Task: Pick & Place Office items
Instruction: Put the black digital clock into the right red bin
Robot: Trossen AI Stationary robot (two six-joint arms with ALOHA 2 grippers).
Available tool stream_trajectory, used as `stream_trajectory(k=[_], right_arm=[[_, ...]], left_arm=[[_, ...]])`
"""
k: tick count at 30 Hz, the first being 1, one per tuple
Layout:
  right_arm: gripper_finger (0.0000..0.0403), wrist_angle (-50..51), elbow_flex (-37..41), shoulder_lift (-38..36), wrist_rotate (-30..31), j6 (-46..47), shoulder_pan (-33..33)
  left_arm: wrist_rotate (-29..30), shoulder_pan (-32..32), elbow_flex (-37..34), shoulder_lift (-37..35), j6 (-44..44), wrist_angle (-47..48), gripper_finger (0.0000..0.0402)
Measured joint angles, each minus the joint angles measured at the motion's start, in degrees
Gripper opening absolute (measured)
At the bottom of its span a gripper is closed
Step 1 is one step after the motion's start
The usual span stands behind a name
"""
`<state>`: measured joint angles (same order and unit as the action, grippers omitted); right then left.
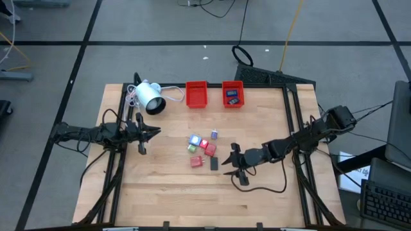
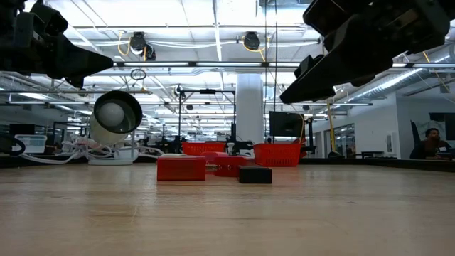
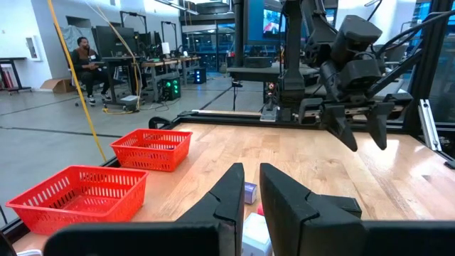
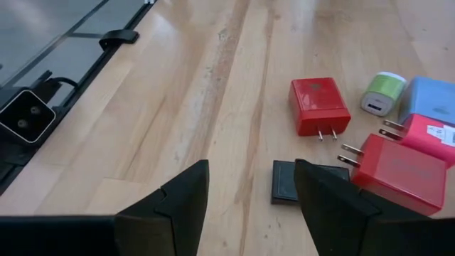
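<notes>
The right gripper (image 4: 249, 206) hung part-open above the black block (image 4: 288, 182) (nothing held). We judged a descent and grasp came next.

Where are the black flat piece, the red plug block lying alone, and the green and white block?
black flat piece (image 4: 286, 182): right wrist view, on its top face.
red plug block (image 4: 318, 105): right wrist view, middle of its red top face.
green and white block (image 4: 382, 92): right wrist view, on its green side.

white lamp (image 1: 149, 97) w/ cable, two red trays (image 1: 196, 94) (image 1: 233, 94) at table's (image 1: 160, 186) far edge.
</notes>
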<state>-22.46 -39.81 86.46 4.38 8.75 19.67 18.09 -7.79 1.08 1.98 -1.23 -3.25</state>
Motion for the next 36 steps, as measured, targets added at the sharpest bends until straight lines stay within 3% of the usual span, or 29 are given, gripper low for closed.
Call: stream_trajectory(k=[8,13,21,28,36], right_arm=[[0.0196,0.00,0.00,0.02,0.47,-0.38,-0.03],[0.0196,-1.66,0.00,1.23,7.08,-0.48,0.95],[0.0203,2.91,-4.16,6.47,10.58,-4.53,1.43],[0.0268,2.62,-7.65,14.59,10.62,-4.61,0.58],[0.0347,2.77,-8.49,16.94,10.56,-3.05,-1.50]], left_arm=[[0.01,-0.02,0.00,0.00,-0.02,0.00,0.0047],[0.00,-0.01,0.00,0.00,-0.01,0.00,0.0047],[0.01,-0.01,0.00,0.00,-0.01,0.00,0.0047],[0.00,-0.02,0.00,0.00,-0.02,0.00,0.0047],[0.01,-0.01,0.00,-0.01,-0.01,-0.17,0.0047]])
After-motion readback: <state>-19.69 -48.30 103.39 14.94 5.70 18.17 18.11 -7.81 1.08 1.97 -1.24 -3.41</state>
